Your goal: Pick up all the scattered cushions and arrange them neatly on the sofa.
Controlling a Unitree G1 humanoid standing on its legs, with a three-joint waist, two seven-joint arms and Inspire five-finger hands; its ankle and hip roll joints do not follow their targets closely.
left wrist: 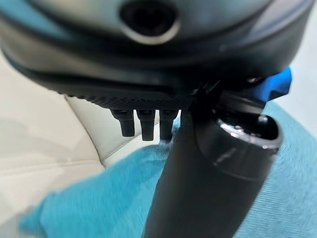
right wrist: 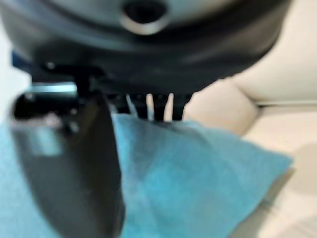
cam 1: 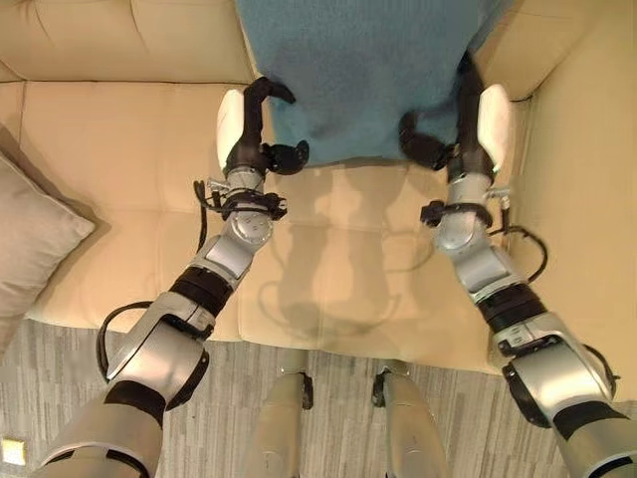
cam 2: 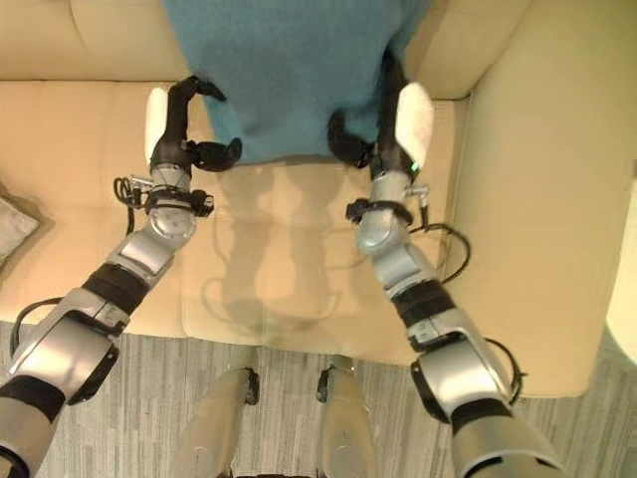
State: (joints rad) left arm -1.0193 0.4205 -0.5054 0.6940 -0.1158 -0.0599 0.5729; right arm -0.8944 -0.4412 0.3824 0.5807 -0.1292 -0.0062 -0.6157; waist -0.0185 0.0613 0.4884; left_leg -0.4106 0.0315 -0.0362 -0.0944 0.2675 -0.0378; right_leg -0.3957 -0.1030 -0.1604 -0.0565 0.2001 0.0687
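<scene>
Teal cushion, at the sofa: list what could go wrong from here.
1. The left hand and right hand are open beside the teal cushion's lower corners, not gripping it, so it may sag or slip.
2. Left here, it could settle crooked against the sofa backrest.

- The floor (cam 2: pixel 159 398) is covered in grey with fine, streaky lines of lighter and darker grey running across it, rather like low carpet or wood-look planks; I cannot tell which.
- A small, pale yellow, square-edged thing (cam 1: pixel 12 451) lies flat on that floor at the near left corner, cut off by the edge.
- A whitish, rounded shape (cam 2: pixel 625 329) shows far right, low down by the floor; too little shows to identify it.
</scene>
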